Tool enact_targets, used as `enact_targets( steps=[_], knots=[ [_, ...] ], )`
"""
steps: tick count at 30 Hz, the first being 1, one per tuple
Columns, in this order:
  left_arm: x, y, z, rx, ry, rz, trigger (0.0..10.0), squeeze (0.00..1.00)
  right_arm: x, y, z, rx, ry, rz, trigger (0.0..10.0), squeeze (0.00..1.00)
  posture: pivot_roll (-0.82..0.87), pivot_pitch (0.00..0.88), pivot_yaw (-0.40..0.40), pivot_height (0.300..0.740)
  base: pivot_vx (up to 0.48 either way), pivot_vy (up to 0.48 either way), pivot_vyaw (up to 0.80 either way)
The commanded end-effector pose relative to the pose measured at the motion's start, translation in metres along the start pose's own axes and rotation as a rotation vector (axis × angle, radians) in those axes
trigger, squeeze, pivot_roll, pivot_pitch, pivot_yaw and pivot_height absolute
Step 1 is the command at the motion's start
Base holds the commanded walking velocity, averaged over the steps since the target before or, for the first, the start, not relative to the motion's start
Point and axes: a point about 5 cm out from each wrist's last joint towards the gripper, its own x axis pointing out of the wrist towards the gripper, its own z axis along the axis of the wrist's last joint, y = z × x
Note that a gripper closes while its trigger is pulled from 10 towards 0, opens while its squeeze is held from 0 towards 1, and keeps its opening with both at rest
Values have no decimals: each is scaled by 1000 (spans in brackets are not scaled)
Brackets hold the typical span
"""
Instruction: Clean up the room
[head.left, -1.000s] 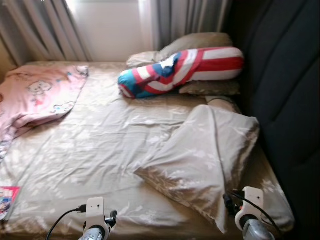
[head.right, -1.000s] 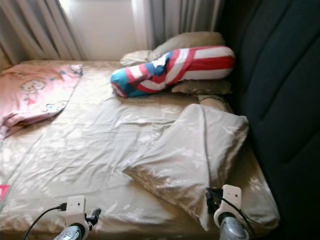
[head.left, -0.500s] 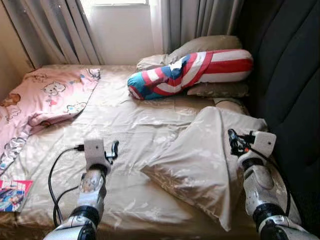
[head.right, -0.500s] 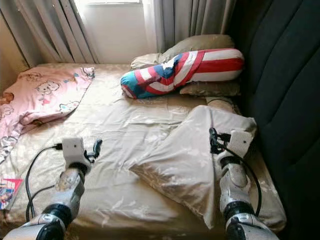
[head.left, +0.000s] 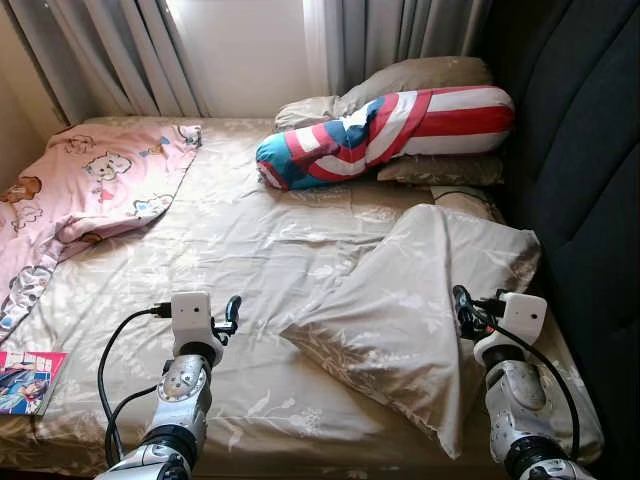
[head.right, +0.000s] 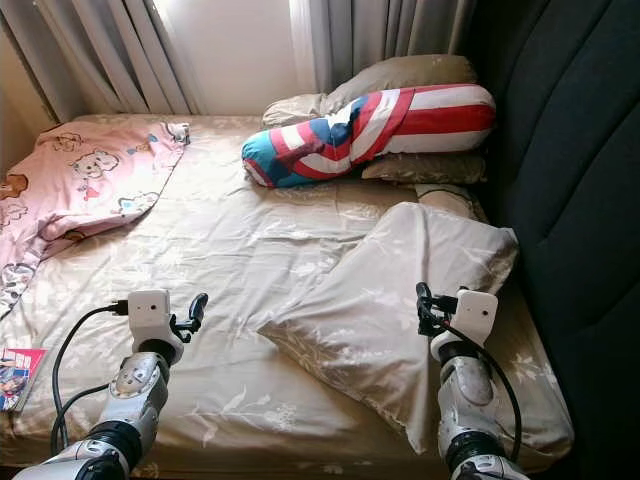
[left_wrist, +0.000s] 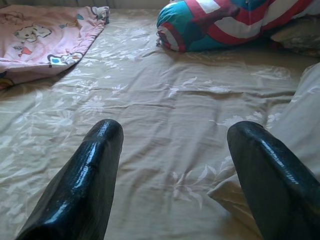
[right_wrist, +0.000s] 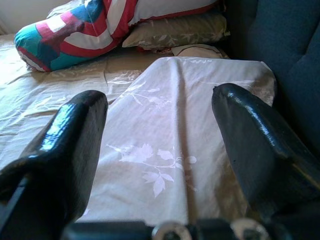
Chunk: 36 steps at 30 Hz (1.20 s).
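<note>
Head pair looks down over the bed (head.left: 250, 260). Wrist views sit low, facing the striped bolster (left_wrist: 235, 22) both share.

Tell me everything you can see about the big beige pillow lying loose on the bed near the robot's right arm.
The beige pillow is a large, soft pillow in a shiny, satin-looking case with a faint pale leaf print, matching the bed sheet under it. It lies flat but askew, one corner pointing toward the middle of the bed, its far end near the dark padded headboard. The case is creased down its length. The right gripper hangs over its near edge, fingers open, holding nothing.
</note>
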Motion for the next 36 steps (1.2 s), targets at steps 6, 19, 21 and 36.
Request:
enact_targets(
  steps=[6, 19, 21, 36],
  knots=[
    [2, -2, 5, -16, -32, -12, 10000, 0, 6, 6, 0, -43, 52, 26, 10000, 0, -167, 0, 12, 728, 0, 0, 0],
    [5, -4, 10, -10, -37, -27, 10000, 0, 6, 7, 3, -38, 21, 32, 10000, 0, -168, 0, 3, 690, 0, 0, 0],
    [6, -4, 11, -10, -40, -28, 10000, 0, 6, 8, 3, -38, 23, 29, 10000, 0, -170, 0, 3, 690, 0, 0, 0],
    [10, -4, 16, -3, -43, -25, 10000, 0, 8, 11, 2, -21, 46, 42, 10000, 0, -166, 0, 1, 656, 0, 0, 0]
  ],
)
